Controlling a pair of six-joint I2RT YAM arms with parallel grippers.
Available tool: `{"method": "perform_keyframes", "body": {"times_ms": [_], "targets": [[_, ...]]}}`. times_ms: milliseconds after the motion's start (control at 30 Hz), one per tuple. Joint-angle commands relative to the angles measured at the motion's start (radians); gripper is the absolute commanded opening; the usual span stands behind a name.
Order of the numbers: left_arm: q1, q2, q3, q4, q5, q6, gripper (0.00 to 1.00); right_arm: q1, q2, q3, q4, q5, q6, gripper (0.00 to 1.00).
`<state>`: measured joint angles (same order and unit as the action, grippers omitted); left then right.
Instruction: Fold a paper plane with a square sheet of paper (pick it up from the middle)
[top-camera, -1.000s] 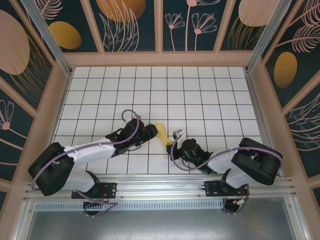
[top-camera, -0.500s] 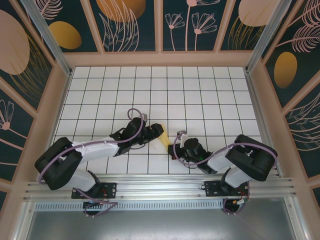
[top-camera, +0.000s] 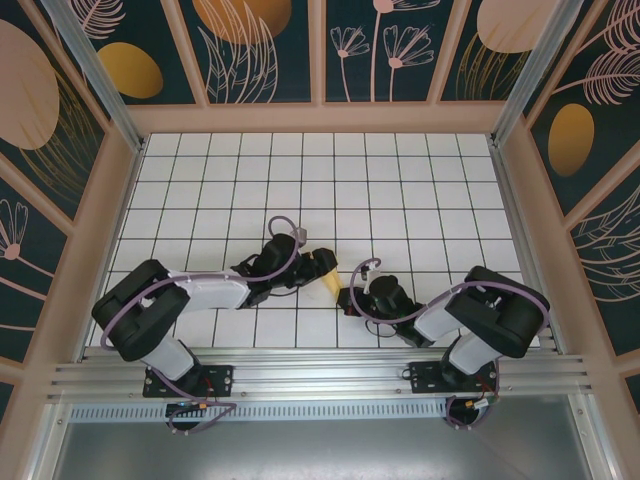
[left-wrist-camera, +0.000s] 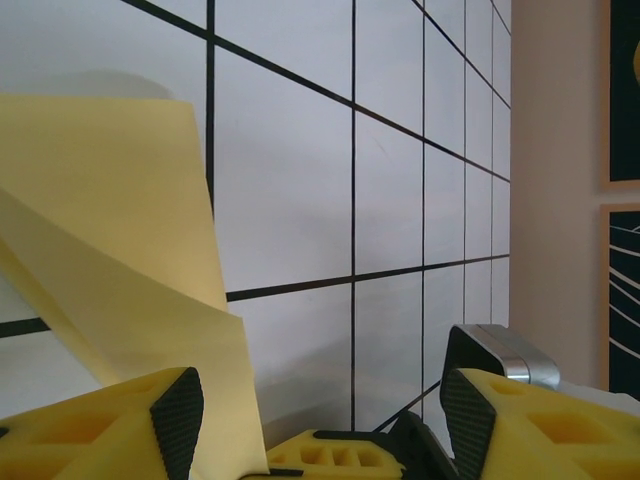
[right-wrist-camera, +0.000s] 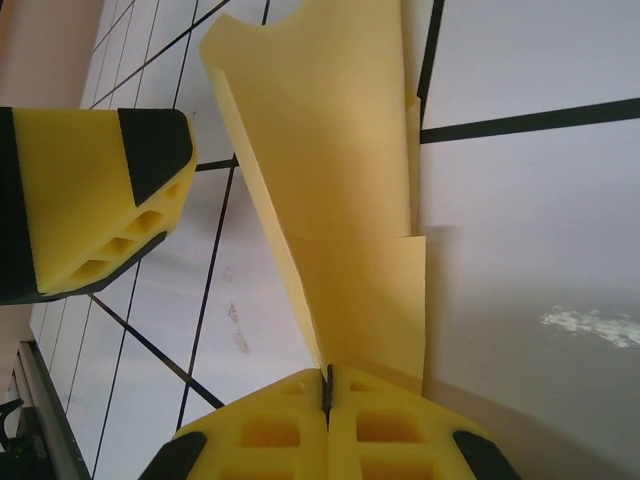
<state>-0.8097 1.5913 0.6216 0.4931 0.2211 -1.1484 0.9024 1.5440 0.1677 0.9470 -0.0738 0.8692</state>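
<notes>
Right fingers (right-wrist-camera: 270, 428) pinch the paper (right-wrist-camera: 330, 200) by its edge, tiles (right-wrist-camera: 530, 220) around.

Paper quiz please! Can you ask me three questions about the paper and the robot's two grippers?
1. True or false: the right gripper is shut on the paper.
2. What colour is the paper? A white, B yellow, C blue.
3. Fill in the gap: the left gripper is ____ (open or shut).
Key: 1 true; 2 B; 3 open.
</notes>
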Motion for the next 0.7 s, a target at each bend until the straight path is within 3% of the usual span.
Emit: {"method": "perform_keyframes", "body": {"times_ms": [0, 433, 600, 667], "targets": [[0.004, 0.037, 0.029, 0.069, 0.032, 0.027, 0.68, -0.013, 0.018, -0.015, 0.036, -0.013, 0.056, 0.0], [0.003, 0.081, 0.032, 0.124, 0.063, 0.031, 0.7, -0.037, 0.026, -0.033, 0.088, -0.041, 0.136, 0.0], [0.004, 0.089, 0.039, 0.072, 0.035, 0.037, 0.7, -0.037, -0.015, -0.007, -0.001, -0.04, 0.072, 0.0], [0.003, 0.095, 0.046, 0.052, 0.022, 0.033, 0.7, -0.036, -0.037, -0.001, -0.034, -0.033, 0.047, 0.05]]}}
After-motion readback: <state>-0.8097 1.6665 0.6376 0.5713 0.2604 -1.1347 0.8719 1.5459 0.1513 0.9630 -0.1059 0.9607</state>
